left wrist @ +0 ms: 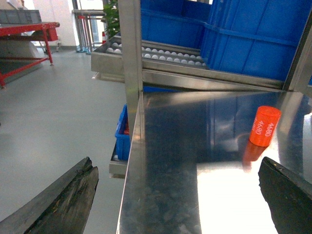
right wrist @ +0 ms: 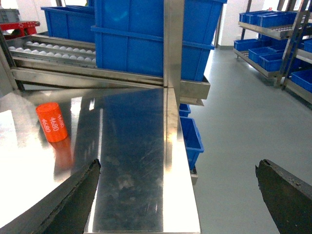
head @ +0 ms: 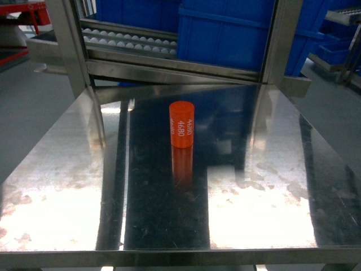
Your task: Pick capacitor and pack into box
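- Left wrist view shows the left gripper (left wrist: 178, 195) with its two dark fingers (left wrist: 58, 202) spread wide at the frame's lower corners, nothing between them; it hovers over the table's left edge, pointing forward and down.
- Right wrist view shows the right gripper (right wrist: 180, 195) equally wide open and empty, hanging over the table's right edge, half above the floor (right wrist: 243, 126).
- Neither gripper appears in the head view.
- Capacitor (head: 181, 124), an orange cylinder printed "4680", stands upright on the steel table (head: 67, 186), long axis vertical, near the centre toward the back, well apart from both grippers.
- Blue bins (head: 225, 34) sit on a roller rack (head: 124, 40) behind the table.
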You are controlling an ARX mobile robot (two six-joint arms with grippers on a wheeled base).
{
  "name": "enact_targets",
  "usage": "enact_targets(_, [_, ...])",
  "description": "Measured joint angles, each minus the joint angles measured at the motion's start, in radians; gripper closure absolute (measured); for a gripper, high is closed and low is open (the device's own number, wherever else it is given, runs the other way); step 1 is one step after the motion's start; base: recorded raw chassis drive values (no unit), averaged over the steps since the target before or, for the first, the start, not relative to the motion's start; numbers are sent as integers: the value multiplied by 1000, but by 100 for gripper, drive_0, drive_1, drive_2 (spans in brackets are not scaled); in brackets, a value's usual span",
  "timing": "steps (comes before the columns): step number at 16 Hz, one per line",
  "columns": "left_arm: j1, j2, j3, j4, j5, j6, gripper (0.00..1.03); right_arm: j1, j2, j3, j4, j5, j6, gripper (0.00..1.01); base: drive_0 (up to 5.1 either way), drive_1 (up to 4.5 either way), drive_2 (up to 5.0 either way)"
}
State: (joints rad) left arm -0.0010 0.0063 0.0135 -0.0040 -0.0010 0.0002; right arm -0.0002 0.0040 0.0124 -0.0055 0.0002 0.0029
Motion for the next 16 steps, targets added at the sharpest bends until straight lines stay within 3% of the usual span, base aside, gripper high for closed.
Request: enact_targets(16, [0, 0, 0, 0, 0, 0, 5, 0, 0, 0, 0, 0, 0, 3, 0, 0, 0])
